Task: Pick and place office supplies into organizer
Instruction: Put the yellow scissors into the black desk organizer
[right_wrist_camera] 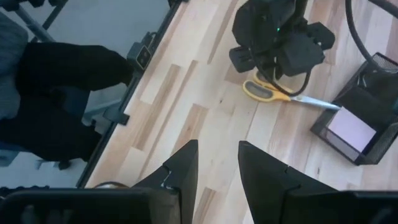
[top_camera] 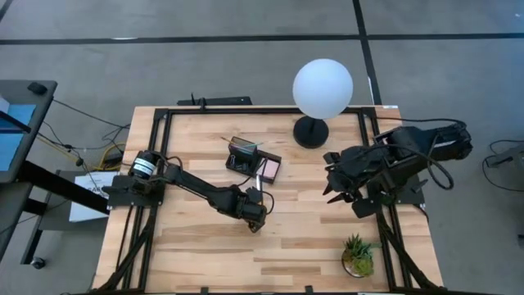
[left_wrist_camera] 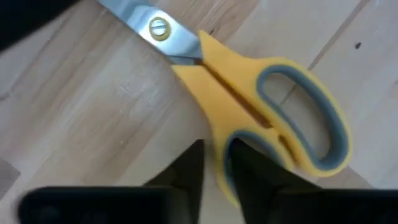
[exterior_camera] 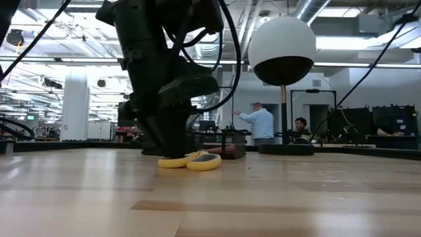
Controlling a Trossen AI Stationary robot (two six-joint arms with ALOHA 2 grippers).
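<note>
Scissors [left_wrist_camera: 249,106] flat on tabletop [top_camera: 311,238] beside organizer [top_camera: 246,156], one yellow handle loop between closing left gripper [left_wrist_camera: 214,168] jaws; sticky pad [top_camera: 268,170] already filed; right gripper [right_wrist_camera: 217,165] jaws apart, moving.

Scissors [left_wrist_camera: 249,106]: yellow handles with grey-lined finger loops, steel blades joined by a brass-coloured pivot screw; lying flat on the wooden tabletop, blades closed and pointing toward the organizer. Organizer [top_camera: 246,156]: black mesh, rectangular, upright near the table's middle; taller cup section holding pens, lower tray compartment containing a pink sticky-note pad [right_wrist_camera: 351,129].
</note>
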